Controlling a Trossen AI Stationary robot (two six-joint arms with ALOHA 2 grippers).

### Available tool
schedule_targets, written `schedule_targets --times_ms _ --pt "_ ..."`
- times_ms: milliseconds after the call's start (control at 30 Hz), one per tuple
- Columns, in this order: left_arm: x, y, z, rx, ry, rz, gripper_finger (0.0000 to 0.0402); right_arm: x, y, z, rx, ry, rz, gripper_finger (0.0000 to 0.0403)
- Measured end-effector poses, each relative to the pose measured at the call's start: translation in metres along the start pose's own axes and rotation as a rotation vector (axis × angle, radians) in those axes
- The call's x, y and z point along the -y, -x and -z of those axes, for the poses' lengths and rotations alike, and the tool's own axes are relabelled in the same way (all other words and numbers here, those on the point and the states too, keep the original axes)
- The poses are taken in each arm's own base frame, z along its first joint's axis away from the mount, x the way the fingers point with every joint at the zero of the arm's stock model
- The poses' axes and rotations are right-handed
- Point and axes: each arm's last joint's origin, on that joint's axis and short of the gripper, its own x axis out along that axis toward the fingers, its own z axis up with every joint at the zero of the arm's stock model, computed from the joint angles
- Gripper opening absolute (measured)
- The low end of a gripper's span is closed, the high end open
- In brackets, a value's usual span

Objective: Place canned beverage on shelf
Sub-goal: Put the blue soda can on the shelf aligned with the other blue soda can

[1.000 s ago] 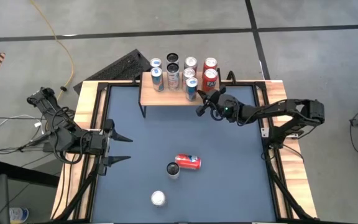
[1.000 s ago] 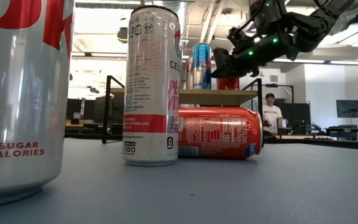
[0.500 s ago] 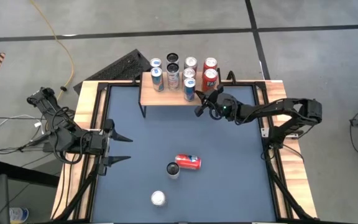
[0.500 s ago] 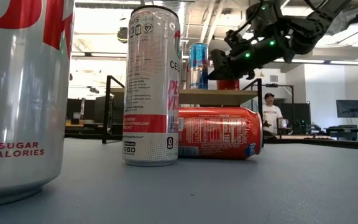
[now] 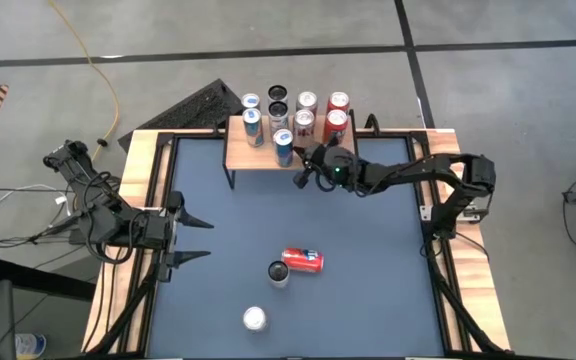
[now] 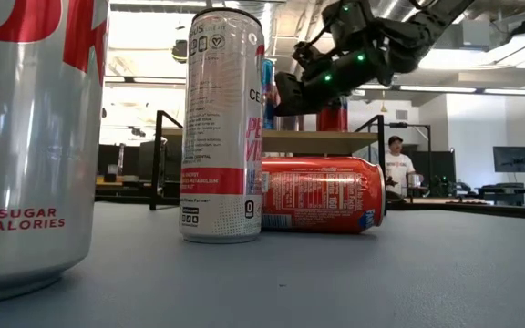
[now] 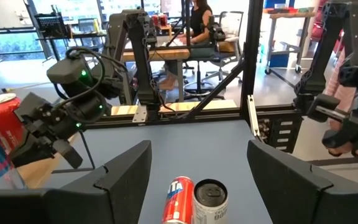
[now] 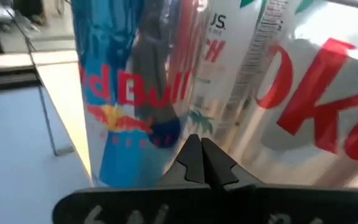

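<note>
Right gripper, jaws pressed together, touches the blue can at the shelf's front edge; left gripper spread.

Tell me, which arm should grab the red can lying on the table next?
Probably the left. Its tool is open and waits at the table's left edge, facing the red can. The right tool is shut, up by the shelf, beside a blue can.
</note>
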Motion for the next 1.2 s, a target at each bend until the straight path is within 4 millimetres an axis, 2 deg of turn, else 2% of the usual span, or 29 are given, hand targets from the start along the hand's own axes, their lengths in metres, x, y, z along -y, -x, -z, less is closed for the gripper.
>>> schedule_targets --times_ms 167,367,433,767,1200 --pt "0.000 0.000 0.000 0.000 0.003 0.000 0.0257 -0.003 0.009 -0.009 -0.040 0.033 0.050 0.0000" --pt "0.000 0.000 0.000 0.001 0.007 0.001 0.0257 -0.013 0.041 -0.023 -0.023 0.091 0.034 0.0000" --pt "0.000 0.000 0.000 0.001 0.008 0.001 0.0257 -0.015 0.044 -0.023 -0.034 0.100 0.022 0.0000" --pt "0.000 0.000 0.000 0.000 0.014 -0.001 0.0257 -0.020 0.017 -0.002 -0.039 0.091 -0.005 0.0000" --pt "0.000 0.000 0.000 0.000 0.006 -0.004 0.0257 -0.027 -0.011 -0.011 -0.014 0.088 -0.124 0.0000"
